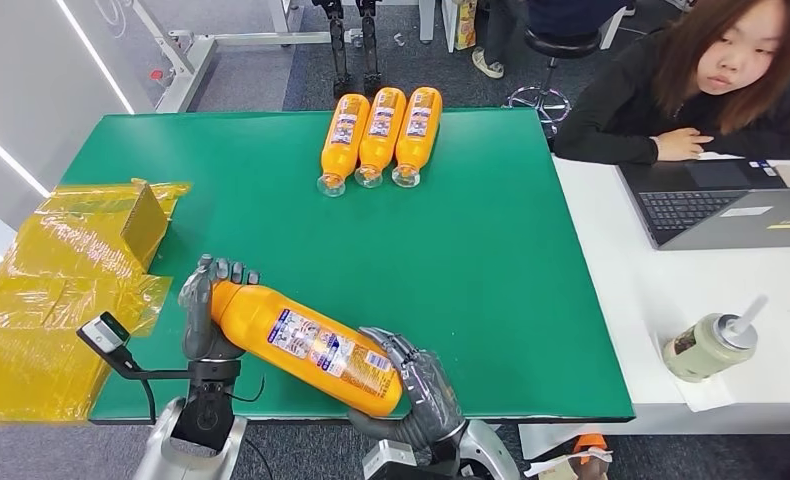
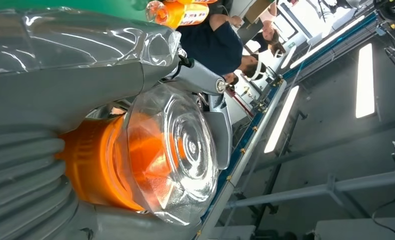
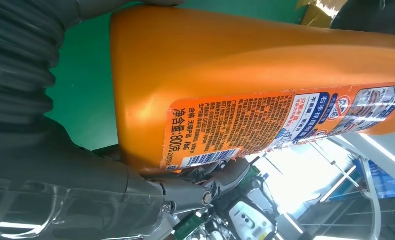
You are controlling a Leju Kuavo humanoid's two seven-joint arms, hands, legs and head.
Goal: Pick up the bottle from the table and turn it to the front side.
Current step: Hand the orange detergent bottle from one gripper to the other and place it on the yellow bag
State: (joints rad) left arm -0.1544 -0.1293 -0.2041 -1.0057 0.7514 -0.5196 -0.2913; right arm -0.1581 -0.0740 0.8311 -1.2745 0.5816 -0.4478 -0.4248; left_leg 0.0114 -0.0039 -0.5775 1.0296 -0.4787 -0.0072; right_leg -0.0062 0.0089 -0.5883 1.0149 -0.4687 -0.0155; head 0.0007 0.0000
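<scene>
An orange bottle [image 1: 306, 345] with a blue and white label is held slantwise above the front edge of the green table [image 1: 491, 250]. My left hand [image 1: 209, 310] grips its cap end. In the left wrist view the clear cap [image 2: 180, 150] and orange neck sit inside that hand [image 2: 60, 75]. My right hand [image 1: 426, 395] cups the base end from below. In the right wrist view the bottle [image 3: 245, 65] shows its printed label with a barcode, and the right hand [image 3: 60, 175] lies under it.
Three more orange bottles [image 1: 381, 135] lie side by side at the table's far edge. Yellow wrapped packaging [image 1: 71, 270] covers the left end. A person [image 1: 711, 80] sits at the white table on the right with a laptop [image 1: 731, 210] and a cup with a straw [image 1: 709, 345].
</scene>
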